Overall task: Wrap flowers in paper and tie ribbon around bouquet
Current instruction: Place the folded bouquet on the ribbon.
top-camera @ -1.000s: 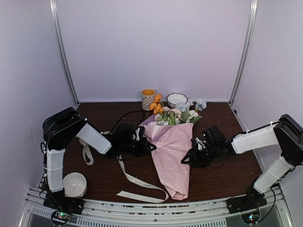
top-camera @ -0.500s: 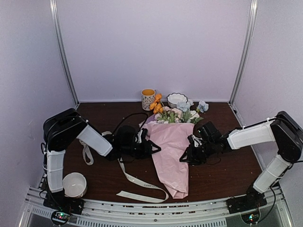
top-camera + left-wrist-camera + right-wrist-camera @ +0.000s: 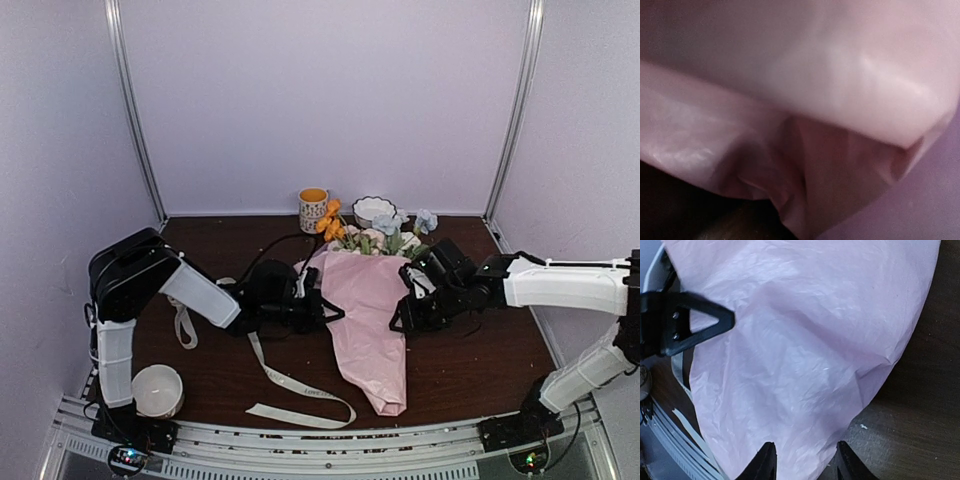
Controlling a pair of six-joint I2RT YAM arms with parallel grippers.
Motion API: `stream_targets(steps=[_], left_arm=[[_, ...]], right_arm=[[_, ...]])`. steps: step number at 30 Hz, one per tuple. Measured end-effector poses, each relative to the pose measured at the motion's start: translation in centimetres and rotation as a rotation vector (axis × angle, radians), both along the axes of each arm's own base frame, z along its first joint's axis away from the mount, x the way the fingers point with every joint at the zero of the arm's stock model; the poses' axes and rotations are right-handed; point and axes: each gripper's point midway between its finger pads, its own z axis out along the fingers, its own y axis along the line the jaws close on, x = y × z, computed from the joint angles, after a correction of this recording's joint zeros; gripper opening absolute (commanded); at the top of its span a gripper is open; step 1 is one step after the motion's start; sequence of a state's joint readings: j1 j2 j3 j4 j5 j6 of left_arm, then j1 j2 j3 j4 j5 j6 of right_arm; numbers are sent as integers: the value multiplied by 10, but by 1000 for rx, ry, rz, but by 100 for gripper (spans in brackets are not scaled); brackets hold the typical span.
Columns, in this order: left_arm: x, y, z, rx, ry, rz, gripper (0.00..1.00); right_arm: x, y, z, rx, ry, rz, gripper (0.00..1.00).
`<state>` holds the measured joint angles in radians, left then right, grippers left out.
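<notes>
The bouquet [image 3: 365, 320] lies along the middle of the tabletop [image 3: 470, 360]. Its narrow end points toward the arm bases, and the flowers [image 3: 375, 238] spill out of its far end. The ribbon [image 3: 290, 385] trails loose on the bouquet's left side, tied to nothing, so the step in hand appears to be closing the pink paper [image 3: 805, 340] into a firm cone before any tying.

The left fingers [image 3: 318, 308] are pressed together against the bouquet's left edge. The left wrist view is filled with a blurred fold of paper, so it does not show whether a flap is caught between them. The right fingers [image 3: 766, 462] are spread at the bouquet's right edge, with the paper's rim lying between them and nothing pinched yet.

To do this well, the left side should probably act as an anchor while the right fingers close on the rim alone, not on the stems beneath. They can then draw the rim across the bouquet in a low, slow arc. The sheet looks thin and crinkly, so a hard pull risks tearing it or dragging the whole bouquet sideways. A snug overlap near the narrow end would give the ribbon a firm place to sit.
</notes>
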<state>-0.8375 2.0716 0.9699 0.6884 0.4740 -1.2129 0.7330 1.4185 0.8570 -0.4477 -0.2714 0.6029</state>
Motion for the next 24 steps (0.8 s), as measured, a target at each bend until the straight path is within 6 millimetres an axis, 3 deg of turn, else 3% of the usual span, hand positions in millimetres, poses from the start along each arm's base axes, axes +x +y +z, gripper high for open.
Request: stream_targets(steps=[4, 10, 13, 17, 19, 21, 24], left_arm=[[4, 8, 15, -26, 16, 60, 0], [10, 12, 20, -36, 22, 91, 0], [10, 14, 18, -31, 25, 95, 0], [10, 15, 15, -25, 26, 101, 0], [9, 16, 14, -21, 26, 101, 0], [9, 16, 13, -19, 25, 100, 0], [9, 17, 13, -18, 25, 100, 0]], right_arm=[[-39, 21, 37, -62, -137, 158, 42], [-127, 61, 38, -165, -183, 451, 43], [-158, 92, 41, -163, -197, 563, 43], [-181, 130, 27, -214, -196, 646, 44], [-186, 139, 12, -267, -193, 662, 52], [-185, 139, -5, -338, -191, 661, 55], [-177, 125, -24, -456, -194, 640, 55]])
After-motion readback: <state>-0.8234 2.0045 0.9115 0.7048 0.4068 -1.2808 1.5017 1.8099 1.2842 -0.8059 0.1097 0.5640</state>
